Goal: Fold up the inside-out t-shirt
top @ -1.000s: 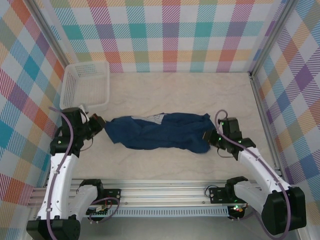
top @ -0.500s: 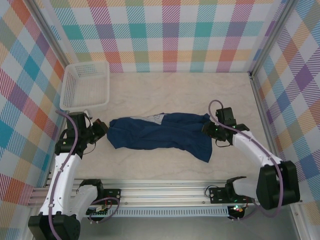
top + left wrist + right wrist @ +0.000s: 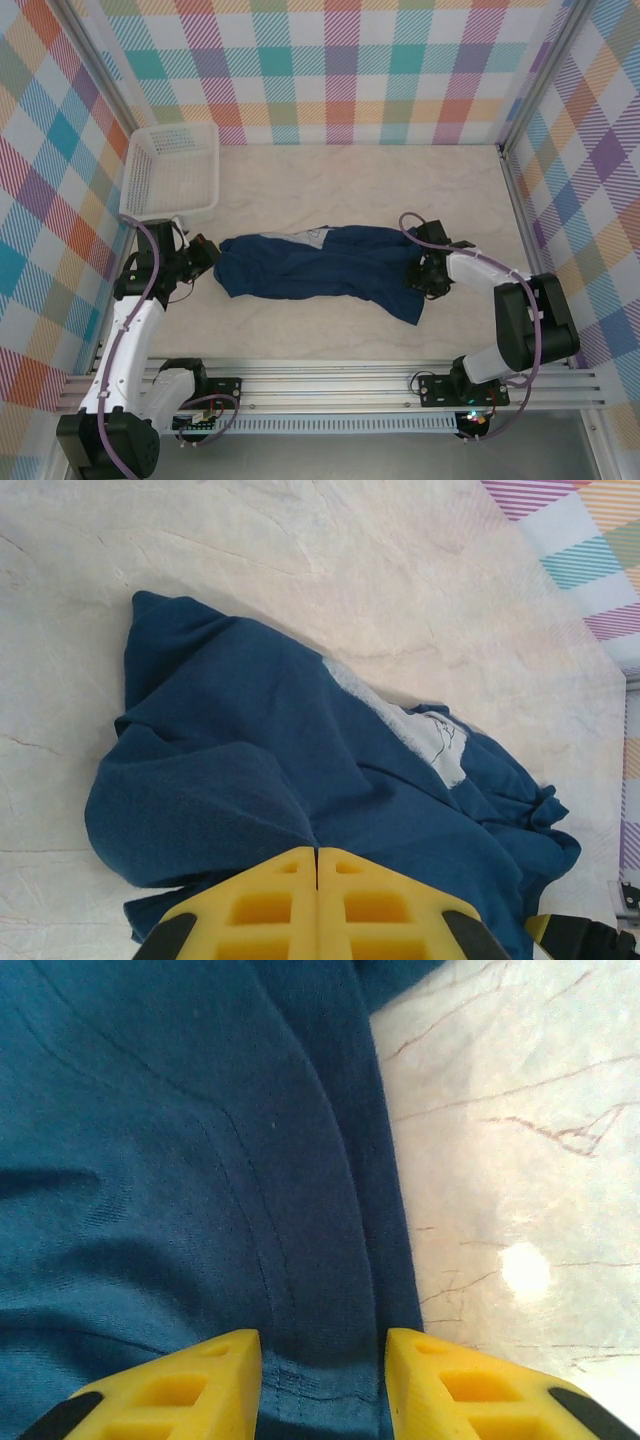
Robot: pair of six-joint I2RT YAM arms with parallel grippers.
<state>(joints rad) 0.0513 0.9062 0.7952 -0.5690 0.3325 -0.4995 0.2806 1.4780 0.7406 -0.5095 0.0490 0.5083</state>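
One white basket [image 3: 135,185] sits in the worktop's [image 3: 350,180] far-left corner. The left gripper [image 3: 203,250] pinches the left end of the one inside-out t-shirt [image 3: 320,265], lying mid-worktop; the right gripper [image 3: 425,272] stands partly open over its right end.

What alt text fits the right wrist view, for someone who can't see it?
A navy t-shirt covers the left two-thirds of the frame, its seamed edge running down between the two yellow fingers of the right gripper, which stand apart at the bottom. Pale marbled table shows on the right.
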